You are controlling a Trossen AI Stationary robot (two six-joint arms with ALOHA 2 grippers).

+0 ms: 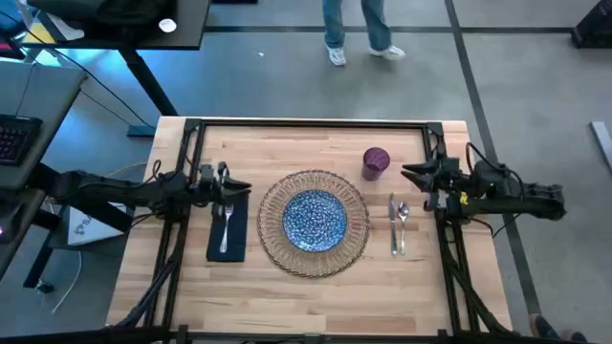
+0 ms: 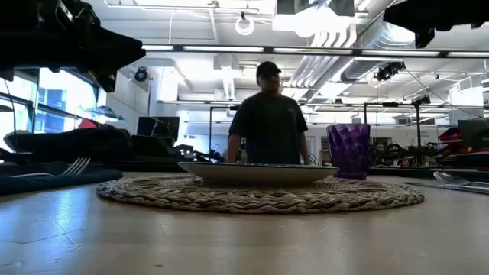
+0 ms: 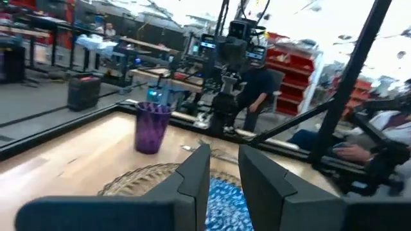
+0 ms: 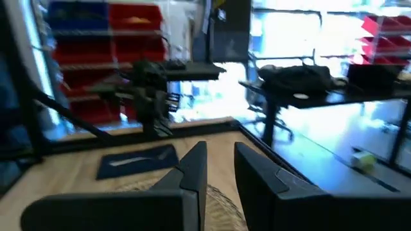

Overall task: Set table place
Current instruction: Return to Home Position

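The place is laid out mid-table (image 1: 316, 306): a round woven mat (image 1: 314, 223) with the blue-white speckled plate (image 1: 315, 219) centred on it. On the left arm's side, just beside the mat, the dark napkin (image 1: 228, 226) lies flat with a fork (image 1: 227, 227) on top of it. On the other side of the mat, 2 silver pieces lie side by side, the knife (image 1: 392, 225) nearer the plate and the spoon (image 1: 403, 222) just outside it. The purple cup (image 1: 376, 162) stands upright beyond the cutlery, near the mat's far rim. The left gripper (image 1: 234, 184) hangs over the napkin's far end, its fingers (image 3: 196, 173) set with a narrow gap and nothing between them. The right gripper (image 1: 411, 175) hovers just beside the cup, beyond the cutlery, its fingers (image 4: 192, 163) likewise narrowly parted and empty. Past the table's far edge a person (image 2: 269, 114) in dark clothes stands in the workshop.
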